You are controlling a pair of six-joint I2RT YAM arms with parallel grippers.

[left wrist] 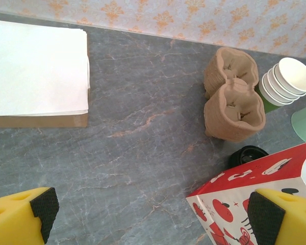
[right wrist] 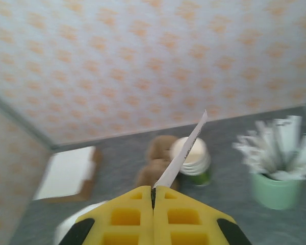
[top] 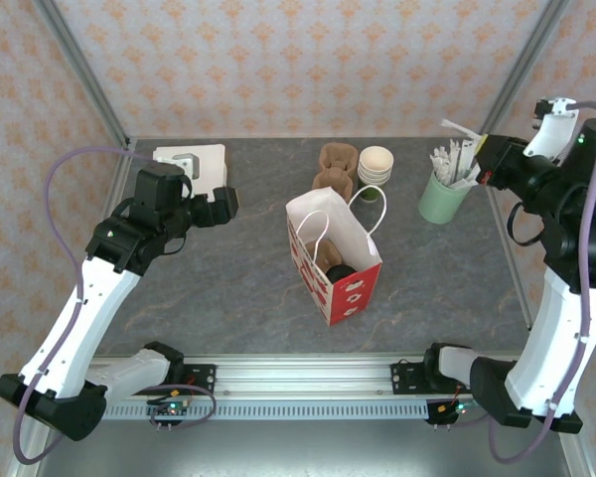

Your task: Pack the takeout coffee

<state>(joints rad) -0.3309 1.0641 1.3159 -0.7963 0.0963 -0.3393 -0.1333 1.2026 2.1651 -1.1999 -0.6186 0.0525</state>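
On the tabletop [top: 228,288], inside the paper bag [top: 356,283]: takeout coffee [top: 340,270], black lid up. Just left of the bag, left pincer [left wrist: 153,212] spread wide. Farther back, right pincer [right wrist: 153,191] pinching a white wrapped stick [right wrist: 186,148] near the green holder [top: 442,199].

Bright, even overhead light on the grey table [top: 228,288], shadows soft and faint. Top view is crisp. Left wrist view is sharp, the white paper stack [left wrist: 35,66] nearly blown out. Right wrist view is blurred: wallpaper [right wrist: 143,61] and green holder [right wrist: 275,191] smeared, only the right gripper [right wrist: 153,193] and its pinched white stick [right wrist: 186,153] sharp.
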